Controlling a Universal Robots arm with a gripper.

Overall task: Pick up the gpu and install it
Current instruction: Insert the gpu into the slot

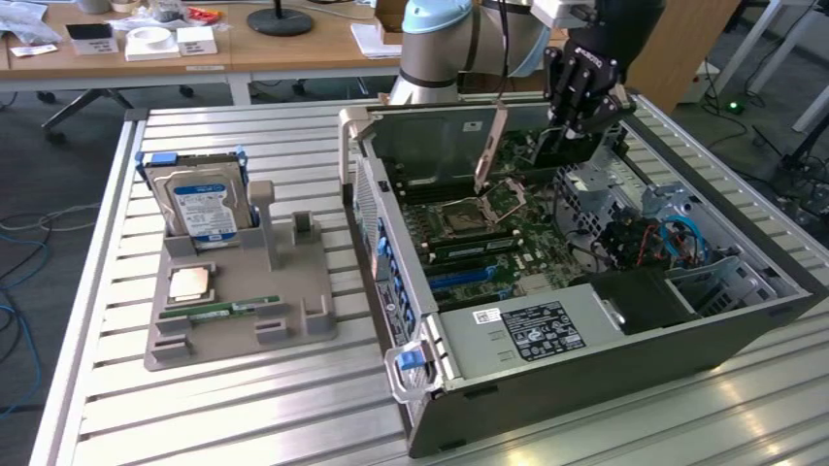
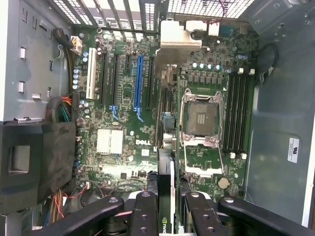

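Slatted metal table (image 1: 259, 417), open computer case (image 1: 622, 388), pincer (image 1: 577, 126) clamped narrowly on gpu (image 1: 565, 151) above motherboard (image 2: 123, 108), hard drive (image 1: 201, 204) well apart

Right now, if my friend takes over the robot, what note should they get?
The gripper is shut on the gpu, above the open computer case.
The gpu hangs edge-down over the motherboard, seated in nothing.
Done: gpu picked up and brought over the case.
Left: gpu not yet installed; the blue slot is empty.
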